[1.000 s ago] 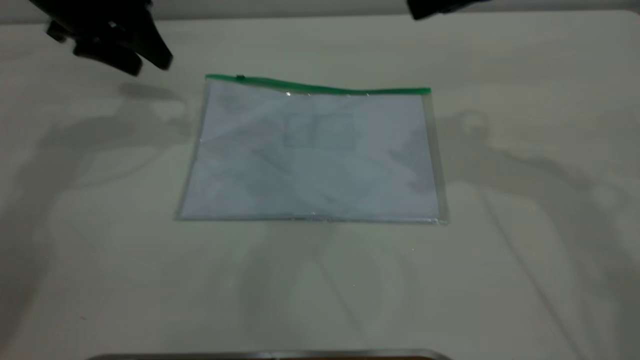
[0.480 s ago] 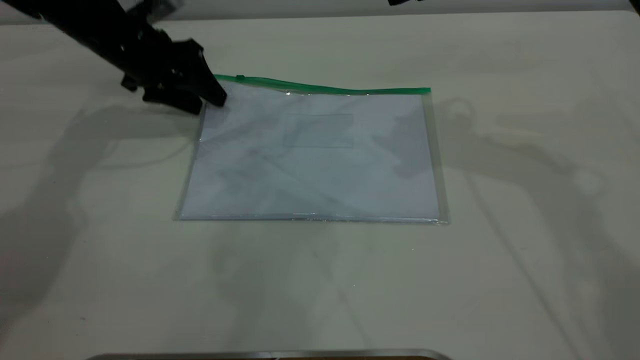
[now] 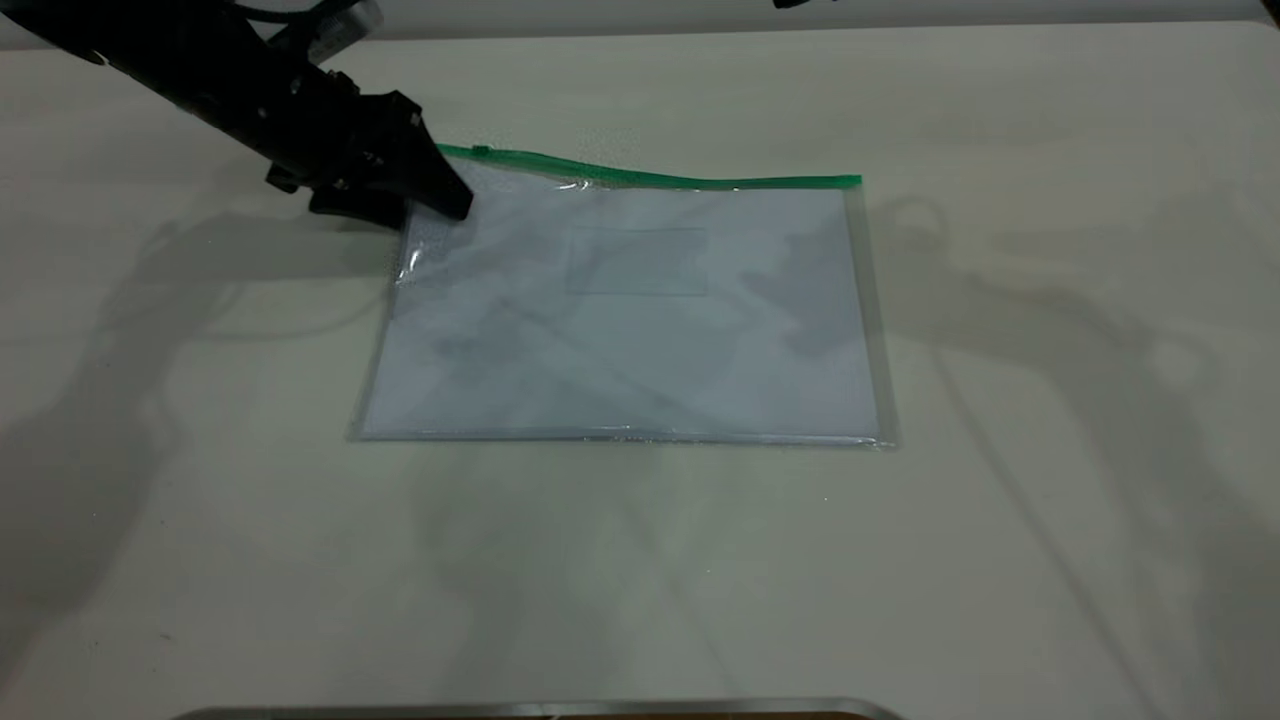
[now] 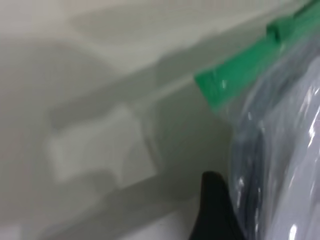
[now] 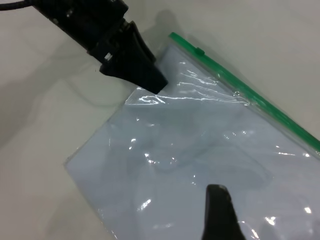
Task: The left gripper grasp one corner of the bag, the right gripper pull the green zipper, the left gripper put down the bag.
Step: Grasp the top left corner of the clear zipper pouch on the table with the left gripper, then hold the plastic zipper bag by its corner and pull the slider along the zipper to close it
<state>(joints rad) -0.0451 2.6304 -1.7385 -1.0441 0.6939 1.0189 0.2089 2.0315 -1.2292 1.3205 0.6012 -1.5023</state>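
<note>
The bag, a clear pouch with white paper inside, lies flat mid-table. The green zipper runs along its far edge, and the slider sits near the left end. My left gripper is shut on the bag's far left corner, and the plastic there is creased and slightly raised. The left wrist view shows one finger against the plastic and the zipper's end. My right gripper hovers above the bag; from outside only a sliver shows at the top edge.
The pale table spreads around the bag on all sides. A metallic edge runs along the near edge of the exterior view. The arms cast shadows left and right of the bag.
My left gripper came down from the far left to the bag's far left corner and pushed a little onto it. The corner is now creased and lifted. The right gripper barely moved.
</note>
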